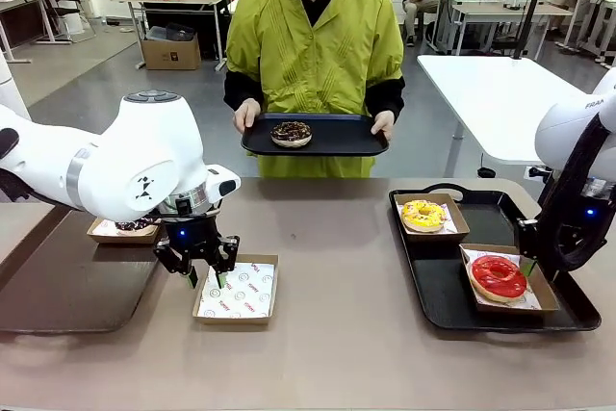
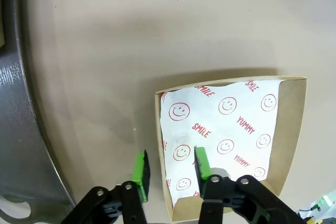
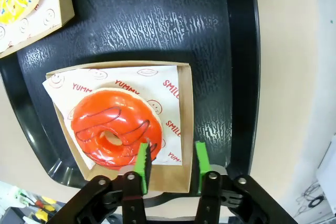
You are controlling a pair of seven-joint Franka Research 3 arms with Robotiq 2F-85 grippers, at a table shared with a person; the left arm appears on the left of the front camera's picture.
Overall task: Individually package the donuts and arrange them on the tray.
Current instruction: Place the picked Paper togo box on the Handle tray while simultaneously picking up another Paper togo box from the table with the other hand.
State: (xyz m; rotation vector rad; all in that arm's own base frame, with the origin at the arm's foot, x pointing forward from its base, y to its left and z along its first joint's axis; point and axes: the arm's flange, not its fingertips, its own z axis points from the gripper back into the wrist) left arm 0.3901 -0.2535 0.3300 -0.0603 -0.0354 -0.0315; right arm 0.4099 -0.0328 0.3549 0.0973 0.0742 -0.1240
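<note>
A person across the table holds a black tray (image 1: pixel 356 141) carrying the chocolate donut (image 1: pixel 291 133). On the black tray (image 1: pixel 443 286) at my right, the yellow donut (image 1: pixel 423 214) and the red donut (image 1: pixel 498 276) each lie in a paper-lined box. My right gripper (image 3: pixel 171 162) is open, its pads either side of the red donut's box wall (image 3: pixel 186 129), beside the red donut (image 3: pixel 115 129). My left gripper (image 2: pixel 170 169) is open astride the left wall of an empty box (image 2: pixel 294 129), which lies on the table (image 1: pixel 236 294). A dark donut (image 1: pixel 133 226) lies in a box behind my left arm.
A dark flat tray (image 1: pixel 67 286) lies at the table's left. My left gripper (image 1: pixel 204 271) and right gripper (image 1: pixel 527 262) hang low over the table. Bare brown tabletop (image 1: pixel 337 334) runs between the empty box and the right tray.
</note>
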